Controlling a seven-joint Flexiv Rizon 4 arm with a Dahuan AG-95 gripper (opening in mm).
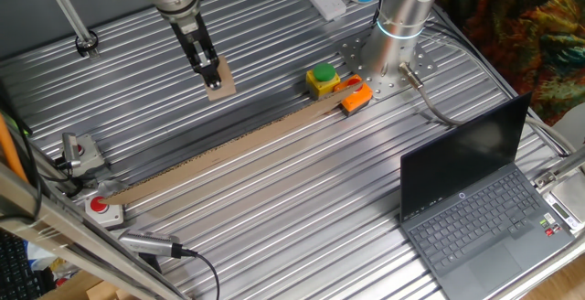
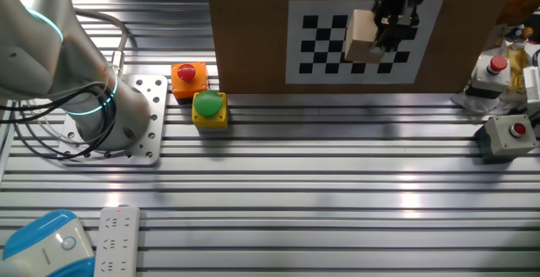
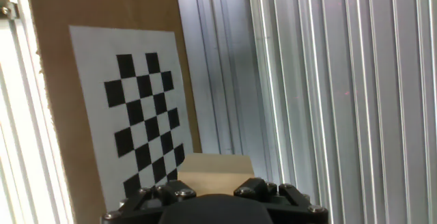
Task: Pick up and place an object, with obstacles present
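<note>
Holding the block (image 1: pixel 219 84) pinched between the fingers of the gripper (image 1: pixel 211 74), jaws narrow and closed on it, block carried clear above the ribbed table (image 1: pixel 302 208). Seen in the other fixed view as a pale tan cube (image 2: pixel 363 37) in front of the checkerboard sheet (image 2: pixel 325 45), sticking out toward 9 o'clock of the fingers; in hand view only its top face (image 3: pixel 214 171) shows, at 12 o'clock just past the gripper body. Key relation: obstacle = upright cardboard wall (image 1: pixel 228 149), long axis running from approx 8 o'clock near the red button (image 1: pixel 98 205) up to 2 o'clock by the yellow box w/ green button (image 1: pixel 321 79); gripper + block sit on the far side of it at approx 11 o'clock, well apart from the laptop (image 1: pixel 475 208) at 4 o'clock. Judged: if goal lies on the laptop side, path must cross the wall's long axis roughly square-on, so height over its top edge matters most; can't tell from these views how much clearance exists now. Risk judged: block's lower edge clipping the wall if lowered too soon. Drop spot not marked, can't tell.
</note>
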